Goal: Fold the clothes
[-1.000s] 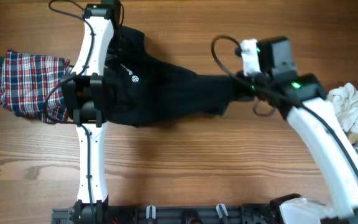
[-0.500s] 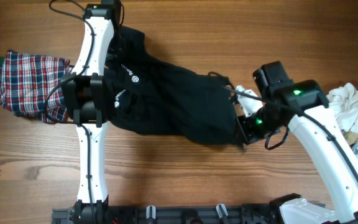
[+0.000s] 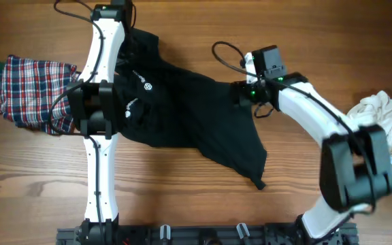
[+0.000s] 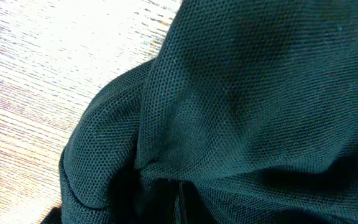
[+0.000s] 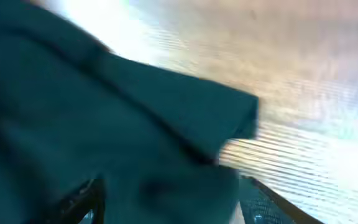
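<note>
Across the middle of the overhead frame: black polo shirt (image 3: pixel 196 109), rumpled on the tabletop (image 3: pixel 182 204), small white chest logo (image 3: pixel 146 86) facing up beside the left arm. At the upper-left end, left gripper (image 3: pixel 124 27) closed down. In the left wrist view, tabletop at upper left and dark mesh, folds running together toward the bottom edge; judged a pinch on the shirt's top edge.

A second back, drawn taut rightward from the right gripper (image 3: pixel 242 93). Half a second back, hauled down toward lower right. Now let go: loose hem corner (image 3: pixel 257 180) lying in a point at lower centre-right, right arm swung back up to the shirt's upper right edge. Looks parted there in the blurred right wrist view, finger stubs far apart at the bottom corners, dark cloth beneath and not clamped between; no surer reading through the blur.

Reads as a spreading tug followed by a release, not a fold. No layer doubled over, outline still skewed, so flattening unfinished and folding proper hardly begun. Likely calls for a fresh grasp on the right edge.

At far left, plaid garment (image 3: pixel 29 92), folded into a rectangle, partly under the left arm. At the right edge, heap of white garments (image 3: pixel 386 116), well apart from the shirt, waiting.
</note>
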